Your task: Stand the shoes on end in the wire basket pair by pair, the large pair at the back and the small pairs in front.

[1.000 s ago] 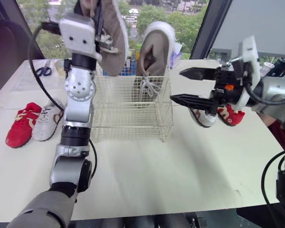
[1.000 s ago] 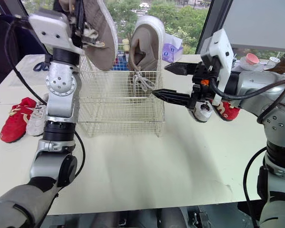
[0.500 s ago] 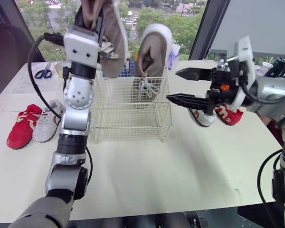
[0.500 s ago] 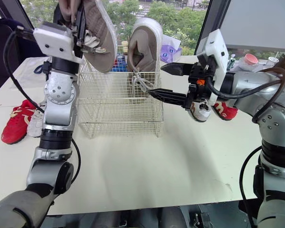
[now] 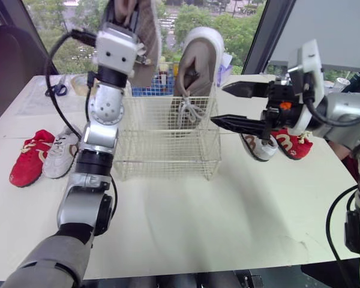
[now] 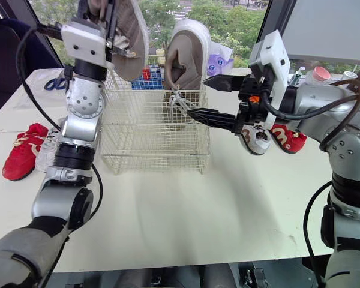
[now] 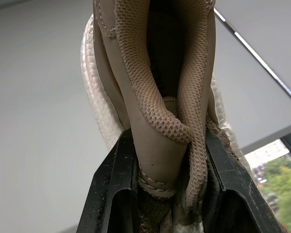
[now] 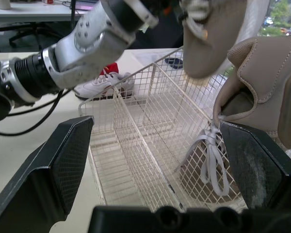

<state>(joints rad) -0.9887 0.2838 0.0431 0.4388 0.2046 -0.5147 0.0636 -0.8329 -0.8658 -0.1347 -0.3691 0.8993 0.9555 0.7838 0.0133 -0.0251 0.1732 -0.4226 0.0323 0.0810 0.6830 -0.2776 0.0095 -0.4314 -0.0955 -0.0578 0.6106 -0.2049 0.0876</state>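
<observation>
The left gripper is clamped on the front of a tan shoe's opening, one black finger on each side of the mesh rim. It holds that shoe high above the back left corner of the basket, sole facing away from the arm, and the shoe is clear of the wire. A second tan shoe stands on end in the back right of the basket, toe down, its white laces hanging down inside the wire.

The right gripper is spread wide open, holding nothing. It hangs just beside the basket's right end, level with the rim, with its fingertips pointing at the standing shoe's laces.

Under and behind the right arm a small white shoe and a small red shoe lie on the table, partly covered by the gripper. On the far left another red shoe and white shoe lie side by side, touching. Scissors lie at the back left. A blue crate sits behind the basket, and a purple packet lies near the standing shoe.
</observation>
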